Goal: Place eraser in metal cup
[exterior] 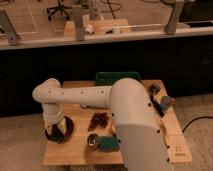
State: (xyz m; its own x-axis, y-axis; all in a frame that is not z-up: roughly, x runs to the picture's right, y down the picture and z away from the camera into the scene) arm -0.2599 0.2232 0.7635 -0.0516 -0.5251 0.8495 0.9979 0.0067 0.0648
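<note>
My gripper (56,130) hangs at the left end of the white arm (95,97). It is down over a dark round bowl (67,131) at the table's left front. The metal cup (93,142), small and shiny, stands near the front edge, to the right of the bowl and apart from the gripper. The eraser does not show as a separate thing; whether it is at the gripper or hidden I cannot tell.
A green sponge-like block (110,144) lies right beside the cup. A brown clump (99,120) lies mid-table. A dark green tray (117,77) sits at the back edge. Small objects (162,101) sit at the right edge. My arm's large link covers the table's right half.
</note>
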